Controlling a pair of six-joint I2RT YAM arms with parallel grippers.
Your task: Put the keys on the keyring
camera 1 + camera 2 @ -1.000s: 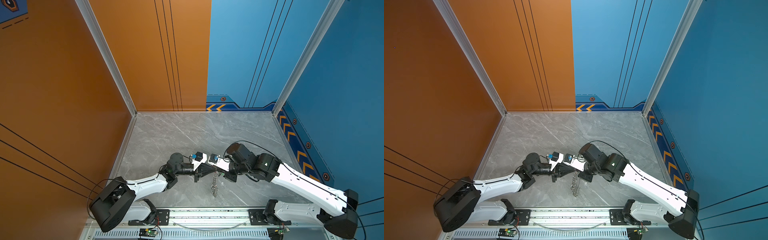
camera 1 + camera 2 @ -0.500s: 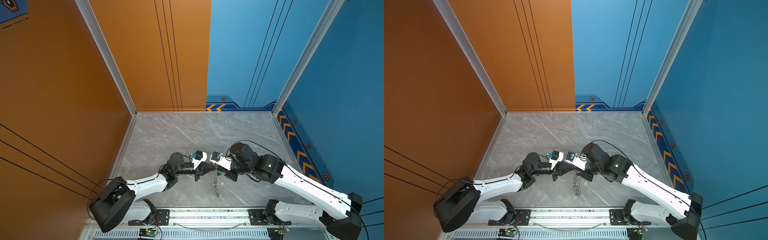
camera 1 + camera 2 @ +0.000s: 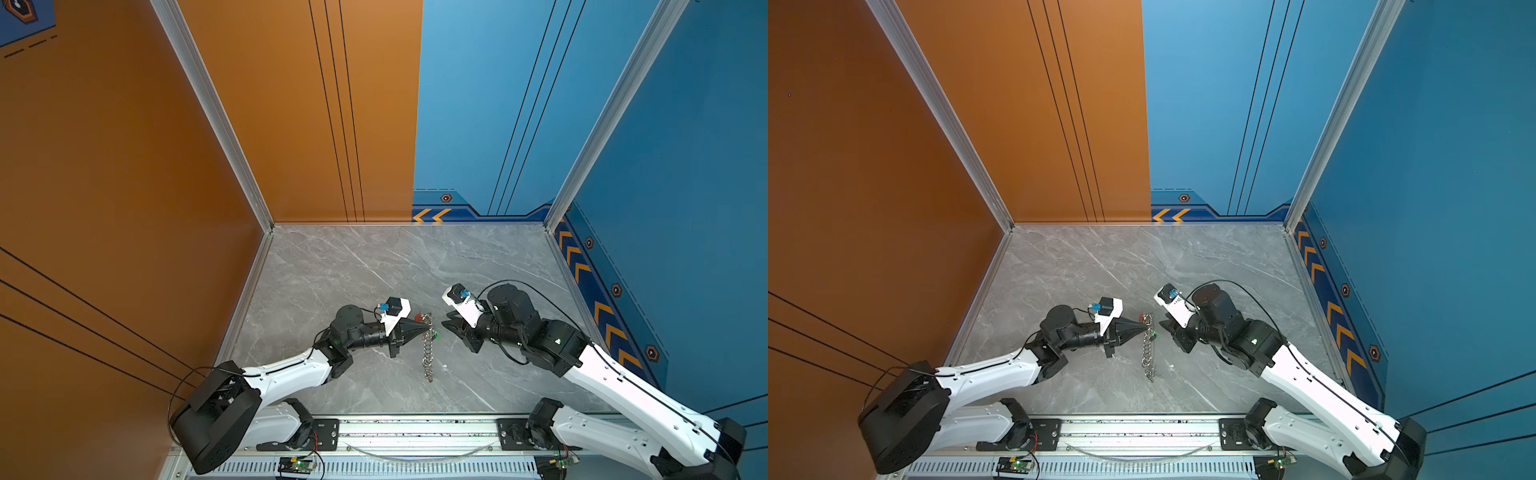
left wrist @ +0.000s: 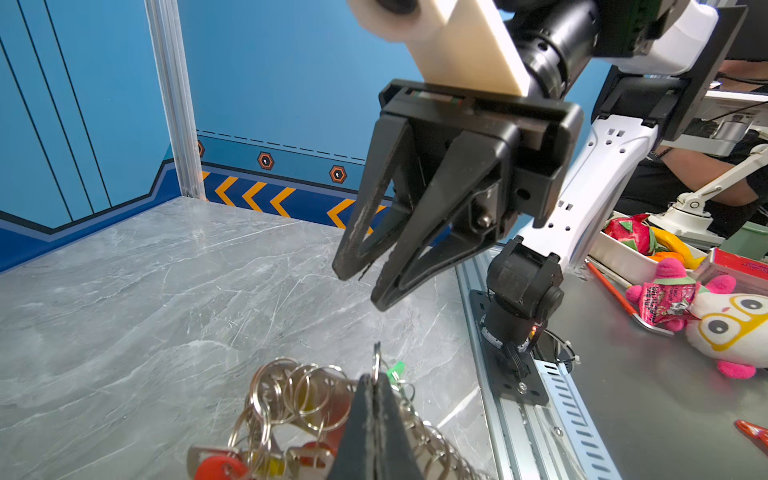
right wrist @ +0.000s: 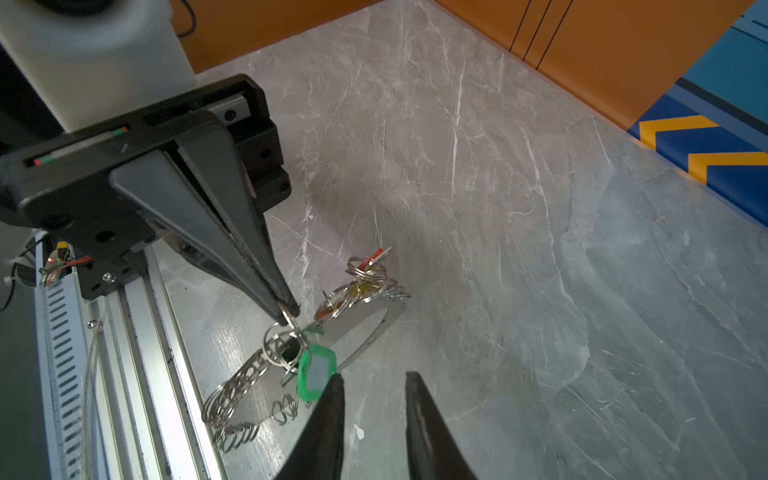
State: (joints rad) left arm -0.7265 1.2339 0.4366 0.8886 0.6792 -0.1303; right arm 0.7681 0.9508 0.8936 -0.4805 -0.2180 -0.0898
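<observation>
My left gripper is shut on one silver ring at the top of the keyring. The keyring's row of wire rings hangs from there in the air above the marble floor. Keys with a red tag, a green tag and a yellow tag cluster on rings beside the left gripper's tip. My right gripper stands open and empty just right of the keyring. One of its fingers is close to the green tag.
A metal rail carrying both arm bases runs along the front edge. Orange and blue walls close in the left, back and right. In the left wrist view a plush toy and a white tray lie beyond the rail.
The right gripper has opened and drawn back to the right, away from the keyring. The left gripper has kept its hold in the same place.
</observation>
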